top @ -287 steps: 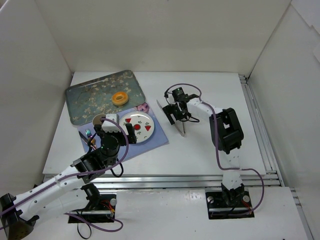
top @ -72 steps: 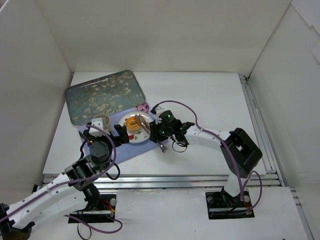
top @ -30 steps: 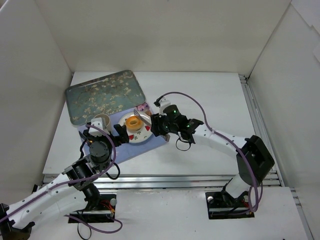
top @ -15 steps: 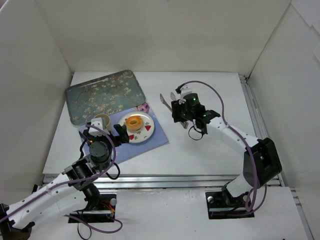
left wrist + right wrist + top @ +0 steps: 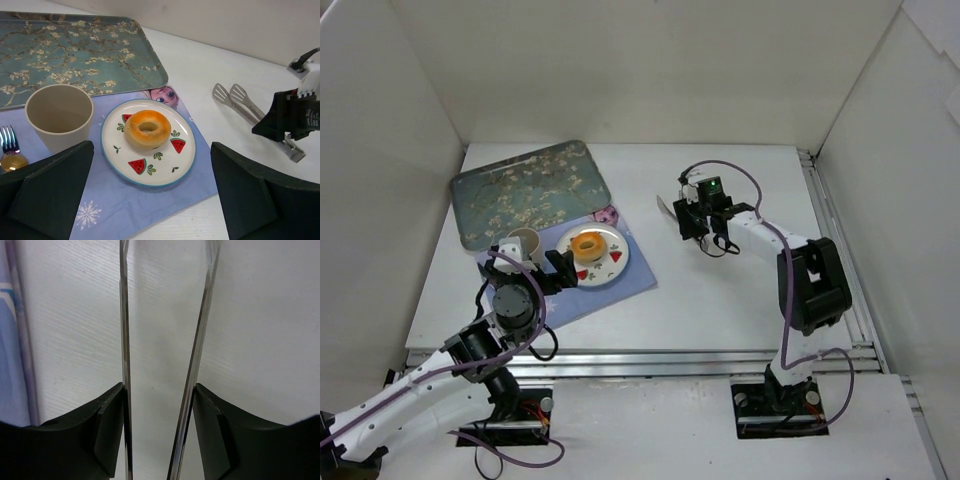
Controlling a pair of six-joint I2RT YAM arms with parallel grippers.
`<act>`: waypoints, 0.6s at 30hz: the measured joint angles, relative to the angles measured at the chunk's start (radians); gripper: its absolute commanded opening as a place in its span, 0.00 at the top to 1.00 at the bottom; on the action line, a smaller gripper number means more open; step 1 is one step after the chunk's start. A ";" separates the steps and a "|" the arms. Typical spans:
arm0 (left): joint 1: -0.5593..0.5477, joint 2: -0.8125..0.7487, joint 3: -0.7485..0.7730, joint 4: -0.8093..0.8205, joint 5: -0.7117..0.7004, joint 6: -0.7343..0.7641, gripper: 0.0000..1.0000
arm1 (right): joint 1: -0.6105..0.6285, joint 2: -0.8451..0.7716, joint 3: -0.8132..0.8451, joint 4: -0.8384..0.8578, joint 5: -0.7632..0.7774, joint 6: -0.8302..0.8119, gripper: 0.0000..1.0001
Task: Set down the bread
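Bread (image 5: pixel 147 128) lay on the watermelon plate (image 5: pixel 165 172) — seemingly placed — so the right gripper (image 5: pixel 160 410) held tongs (image 5: pixel 235 100) clear, left gripper (image 5: pixel 150 192) wide

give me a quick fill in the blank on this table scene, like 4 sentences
1. The ring-shaped ___ lies on the plate.
2. The plate rests on a blue ___.
3. The right gripper is shut on the ___.
4. The cup beside the plate is ___.

Missing words: bread; mat; tongs; empty.
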State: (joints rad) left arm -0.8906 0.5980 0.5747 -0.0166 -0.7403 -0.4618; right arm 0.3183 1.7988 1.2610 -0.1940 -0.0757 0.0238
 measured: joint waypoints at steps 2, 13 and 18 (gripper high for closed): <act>0.000 -0.002 0.000 0.001 0.000 0.000 0.01 | -0.001 0.034 0.003 -0.018 -0.003 -0.019 0.49; 0.000 0.011 0.000 0.000 0.011 0.000 0.01 | -0.013 0.121 0.074 -0.118 -0.011 -0.093 0.42; 0.000 0.010 0.000 0.001 0.011 0.000 0.01 | -0.012 0.143 0.098 -0.142 -0.004 -0.106 0.38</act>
State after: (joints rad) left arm -0.8906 0.6075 0.5747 -0.0158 -0.7288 -0.4618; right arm 0.3061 1.9415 1.3590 -0.3355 -0.0795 -0.0822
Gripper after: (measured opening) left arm 0.996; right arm 0.612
